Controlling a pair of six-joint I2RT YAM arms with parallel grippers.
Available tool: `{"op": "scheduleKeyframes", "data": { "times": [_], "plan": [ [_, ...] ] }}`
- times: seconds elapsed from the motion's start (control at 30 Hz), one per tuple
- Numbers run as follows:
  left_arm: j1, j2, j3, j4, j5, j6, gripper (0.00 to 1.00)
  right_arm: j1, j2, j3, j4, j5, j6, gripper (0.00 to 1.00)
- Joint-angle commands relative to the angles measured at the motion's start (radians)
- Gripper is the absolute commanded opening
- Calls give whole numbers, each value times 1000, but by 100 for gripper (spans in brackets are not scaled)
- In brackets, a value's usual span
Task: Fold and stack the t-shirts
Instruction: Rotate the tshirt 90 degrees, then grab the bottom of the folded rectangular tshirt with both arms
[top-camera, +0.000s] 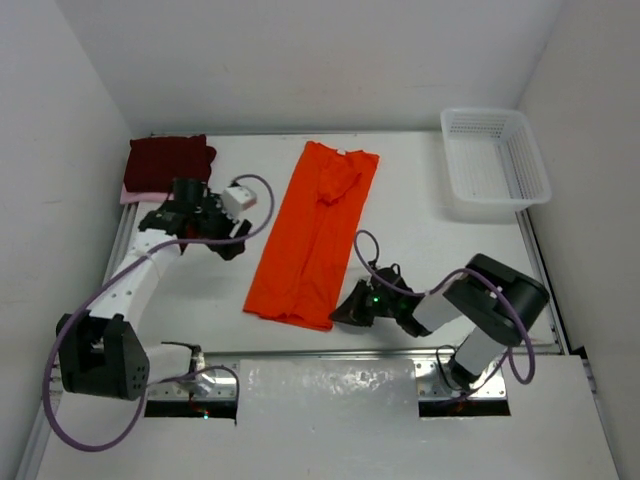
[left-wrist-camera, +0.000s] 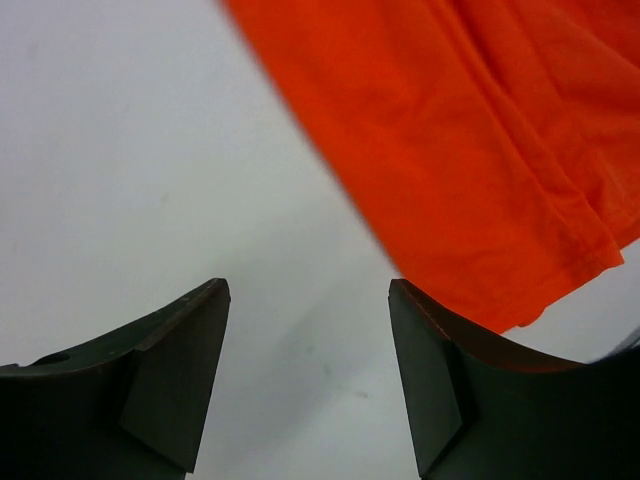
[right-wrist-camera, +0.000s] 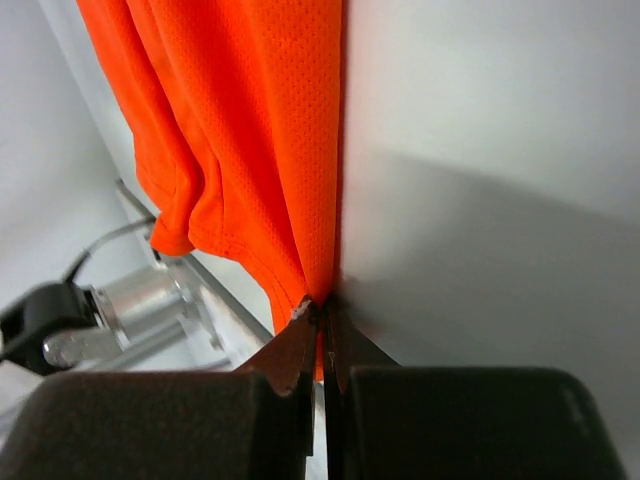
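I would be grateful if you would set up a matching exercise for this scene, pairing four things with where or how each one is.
Things:
1. maroon t-shirt
2. white basket
3. left gripper
4. right gripper

Places or states:
A. shut on the near edge of the orange t-shirt
B. in the far right corner of the table
C. open, over the table beside the orange t-shirt
D. folded in the far left corner

Pairs: 1-D, 2-B, 3-C, 4-A
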Motion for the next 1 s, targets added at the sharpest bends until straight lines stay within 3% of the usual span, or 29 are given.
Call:
{"op": "scheduleKeyframes", "data": {
  "times": [0.0,0.17,0.33,0.37,0.4,0.5,0.57,0.73,0.97],
  "plan": [
    [-188,-21,21,51,6,90,63,-48,-68,-115,-222,-55,-167,0],
    [-420,-18,4,-24,-40,366,64,-126,-340,-238,-421,-71,-319,0],
    [-654,-6,-87,-61,-138,570,64,-181,-516,-168,-732,-52,-483,2],
    [-681,-15,-104,-69,-148,618,64,-188,-521,-151,-769,-61,-529,16],
    [-702,-47,-136,-71,-152,737,64,-195,-513,-137,-800,-89,-546,40],
    [-708,-147,-237,-62,-151,974,63,-195,-485,-103,-819,-139,-576,51],
    [-750,-197,-299,-58,-119,1073,62,-197,-482,-83,-842,-143,-597,51],
    [-888,-205,-472,112,-129,1051,63,-197,-468,-27,-921,-143,-646,53],
    [-978,-144,-577,255,-123,983,64,-197,-424,-16,-920,-150,-631,46]
  ]
}}
